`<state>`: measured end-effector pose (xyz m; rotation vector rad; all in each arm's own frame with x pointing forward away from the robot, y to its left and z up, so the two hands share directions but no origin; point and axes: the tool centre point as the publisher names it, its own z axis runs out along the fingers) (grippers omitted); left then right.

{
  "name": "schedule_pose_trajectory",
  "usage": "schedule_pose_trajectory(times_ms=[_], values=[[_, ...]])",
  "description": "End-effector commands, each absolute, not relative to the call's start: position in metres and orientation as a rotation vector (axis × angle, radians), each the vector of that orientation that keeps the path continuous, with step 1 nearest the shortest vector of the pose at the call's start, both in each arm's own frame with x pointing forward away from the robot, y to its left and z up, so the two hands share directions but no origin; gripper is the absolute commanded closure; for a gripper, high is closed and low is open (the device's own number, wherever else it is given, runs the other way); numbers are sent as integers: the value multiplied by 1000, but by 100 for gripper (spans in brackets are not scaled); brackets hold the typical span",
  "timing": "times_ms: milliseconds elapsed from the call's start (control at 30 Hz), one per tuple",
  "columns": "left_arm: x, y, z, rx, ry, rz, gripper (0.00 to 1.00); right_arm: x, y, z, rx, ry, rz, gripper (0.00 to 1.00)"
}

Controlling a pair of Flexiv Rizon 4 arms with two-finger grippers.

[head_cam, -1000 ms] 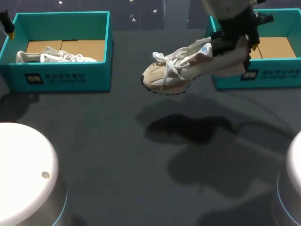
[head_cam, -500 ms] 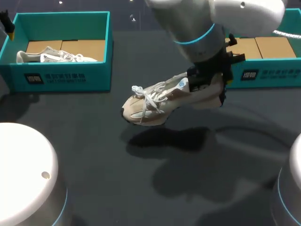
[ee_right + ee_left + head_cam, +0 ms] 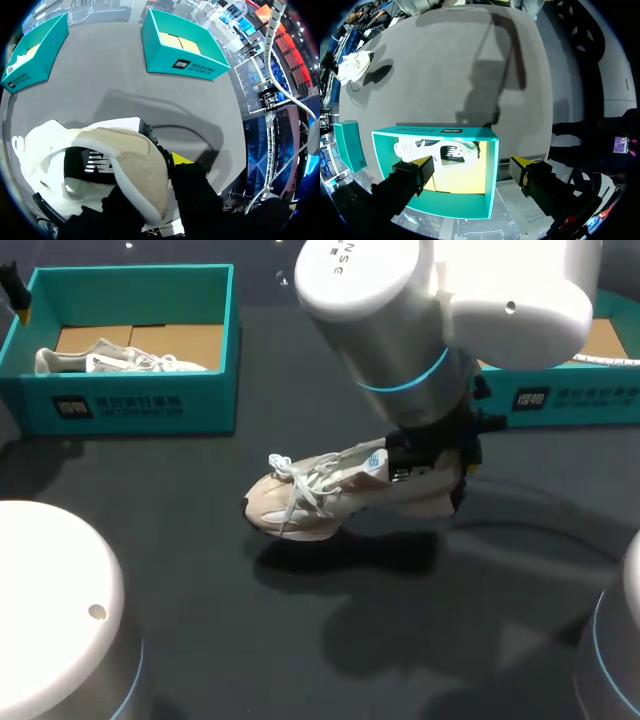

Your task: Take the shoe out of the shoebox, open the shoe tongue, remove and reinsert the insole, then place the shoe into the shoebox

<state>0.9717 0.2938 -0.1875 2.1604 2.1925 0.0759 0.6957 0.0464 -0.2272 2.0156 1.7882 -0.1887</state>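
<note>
Over the middle of the desk (image 3: 200,580), your right gripper (image 3: 437,462) is clamped on the heel of the shoe (image 3: 330,490), toe slightly down and clear of the surface, though by how much is hard to judge. You're on the first step: out of the right box (image 3: 560,400). Next, set it down level and let go. Its beige upper looks soft, the laces (image 3: 300,480) loose. Your left gripper (image 3: 470,165) hangs wide open over the left box (image 3: 445,134), holding nothing.

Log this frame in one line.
right gripper: shut on shoe, over table | left gripper: open, by left shoebox | right shoebox: no shoe inside
</note>
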Motion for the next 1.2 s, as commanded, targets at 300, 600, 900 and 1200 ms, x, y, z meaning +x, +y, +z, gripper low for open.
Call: schedule_pose_trajectory(times_ms=[300, 600, 900, 1200], values=[[971, 294, -187, 2162, 2191, 79, 0, 693, 52, -241, 2008, 1797, -197, 100], [971, 294, -187, 2162, 2191, 79, 0, 681, 62, -280, 2059, 1804, -232, 100], [971, 294, -187, 2162, 2191, 79, 0, 677, 64, -309, 2101, 1810, -192, 100], [971, 294, -187, 2162, 2191, 79, 0, 675, 66, -343, 2138, 1852, -164, 100]])
